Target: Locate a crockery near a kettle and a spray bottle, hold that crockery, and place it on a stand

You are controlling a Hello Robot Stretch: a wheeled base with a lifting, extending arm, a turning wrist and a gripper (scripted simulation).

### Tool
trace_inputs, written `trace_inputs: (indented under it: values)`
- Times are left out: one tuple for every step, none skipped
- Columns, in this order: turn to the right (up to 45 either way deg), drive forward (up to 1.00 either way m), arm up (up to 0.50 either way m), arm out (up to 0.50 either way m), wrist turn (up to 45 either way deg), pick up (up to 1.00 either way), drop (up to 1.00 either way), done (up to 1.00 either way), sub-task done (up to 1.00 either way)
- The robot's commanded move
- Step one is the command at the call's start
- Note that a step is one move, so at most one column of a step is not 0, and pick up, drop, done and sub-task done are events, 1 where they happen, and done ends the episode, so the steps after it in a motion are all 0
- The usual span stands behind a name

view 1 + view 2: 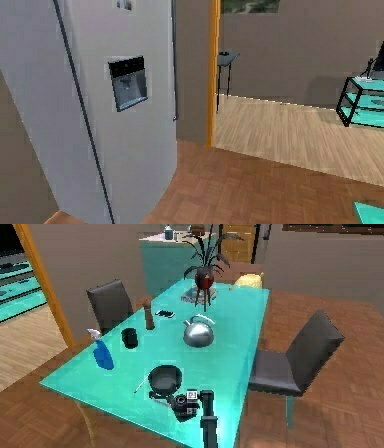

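Half losing the claw [168, 395] against a dark round bowl [165, 376] lying on the worktop [240, 324] right behind it, so not telling whether grasping anything, nor telling touching from apart. Finding that bowl close to the worktop's near edge, with a thin pale utensil [140, 384] just to its left. Finding, farther in, a silver kettle [198, 331] and a black cup [130, 338] standing between the kettle and a blue spray bottle [102, 352], the bottle upright near the left edge. Seeing bare glass right of bowl and kettle, out to the long right edge. Noting two dark chairs hemming the sides: one [110, 302] at the far left, one [295, 359] at the right, turned a little away. Noting a potted plant [205, 269] and a yellow lump [248, 281] crowding the far end, and a brown grinder about midway along the left edge. Reaching in with the arm [207, 427], a dark bar straight up from the bottom edge, only just crossing the near edge, white marker squares [186, 402] at its tip. Facing, in the forward view, a grey fridge [90, 110] close on the left, an orange door frame [212, 70] beside it, and open wooden floor [280, 130] running through to a teal stand [362, 100] at the right edge.
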Motion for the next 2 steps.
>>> trace_inputs:
  values:
    - [0.0,0.00,0.00,0.00,0.0,1.00,0.00,0.00,0.00]
    - [0.0,0.00,0.10,0.00,0.0,0.00,0.00,0.00,0.00]
